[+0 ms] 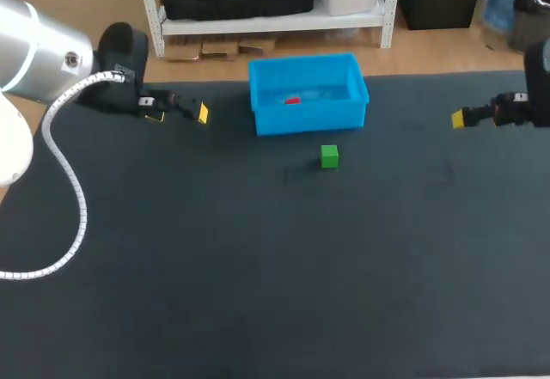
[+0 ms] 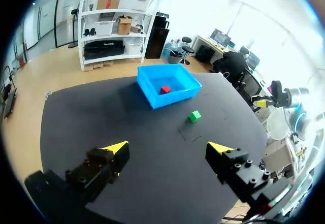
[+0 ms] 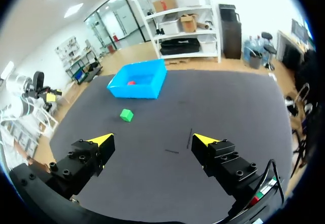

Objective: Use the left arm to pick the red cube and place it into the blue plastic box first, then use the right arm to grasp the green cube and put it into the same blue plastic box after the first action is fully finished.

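The red cube (image 1: 292,100) lies inside the blue plastic box (image 1: 348,113) at the back middle of the table; it also shows in the box (image 2: 152,99) in the left wrist view as a red cube (image 2: 165,89), and as a red cube (image 3: 131,83) in the box (image 3: 152,89) in the right wrist view. The green cube (image 1: 329,156) (image 2: 194,116) (image 3: 126,115) sits on the mat just in front of the box. My left gripper (image 1: 180,109) (image 2: 170,147) hangs open and empty at the back left. My right gripper (image 1: 459,119) (image 3: 152,140) hangs open and empty at the back right.
A dark mat (image 1: 258,259) covers the whole table. A white cable (image 1: 64,173) loops off my left arm over the table's left side. Wide bare mat lies between the green cube and each gripper.
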Motion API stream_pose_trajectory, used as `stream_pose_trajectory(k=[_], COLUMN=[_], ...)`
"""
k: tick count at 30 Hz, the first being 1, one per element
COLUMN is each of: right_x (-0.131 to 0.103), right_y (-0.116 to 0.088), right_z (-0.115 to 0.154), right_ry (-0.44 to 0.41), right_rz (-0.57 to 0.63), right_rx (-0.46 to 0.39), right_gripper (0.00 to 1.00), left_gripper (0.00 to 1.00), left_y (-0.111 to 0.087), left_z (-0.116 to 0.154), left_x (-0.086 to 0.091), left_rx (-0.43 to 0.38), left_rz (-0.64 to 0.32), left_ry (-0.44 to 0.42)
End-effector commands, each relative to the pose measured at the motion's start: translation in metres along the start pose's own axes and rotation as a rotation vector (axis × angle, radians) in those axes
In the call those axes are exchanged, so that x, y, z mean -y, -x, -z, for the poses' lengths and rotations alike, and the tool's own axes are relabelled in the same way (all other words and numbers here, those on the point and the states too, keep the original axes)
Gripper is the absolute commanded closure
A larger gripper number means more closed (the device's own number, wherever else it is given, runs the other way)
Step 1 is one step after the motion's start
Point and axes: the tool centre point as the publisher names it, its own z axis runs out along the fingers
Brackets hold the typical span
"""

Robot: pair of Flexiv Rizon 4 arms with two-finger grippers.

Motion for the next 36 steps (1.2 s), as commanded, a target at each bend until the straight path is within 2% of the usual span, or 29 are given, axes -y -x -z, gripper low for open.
stream_pose_trajectory(k=[1,7,12,15,18,36], right_x=[-0.018,-0.034,-0.047,-0.057,-0.066,-0.066], right_y=[0.017,0.026,0.025,0.022,0.019,0.019], right_z=[-0.008,-0.035,-0.065,-0.079,-0.079,-0.079], right_ry=[-0.201,-0.349,-0.482,-0.491,-0.420,-0.420], right_rz=[0.061,0.106,0.069,0.055,0.040,0.040], right_rx=[-0.046,-0.122,-0.188,-0.202,-0.206,-0.206], right_gripper=[0.00,0.00,0.00,0.00,0.00,0.00], left_gripper=[0.00,0.00,0.00,0.00,0.00,0.00], left_y=[0.000,0.000,0.000,0.000,0.000,0.000], left_z=[0.001,0.001,0.001,0.001,0.001,0.001], left_x=[-0.001,-0.001,-0.001,-0.001,-0.001,-0.001], left_rx=[0.001,0.001,0.001,0.001,0.001,0.001], left_rz=[-0.001,-0.001,-0.001,-0.001,-0.001,-0.001], left_ry=[-0.004,-0.004,-0.004,-0.004,-0.004,-0.004])
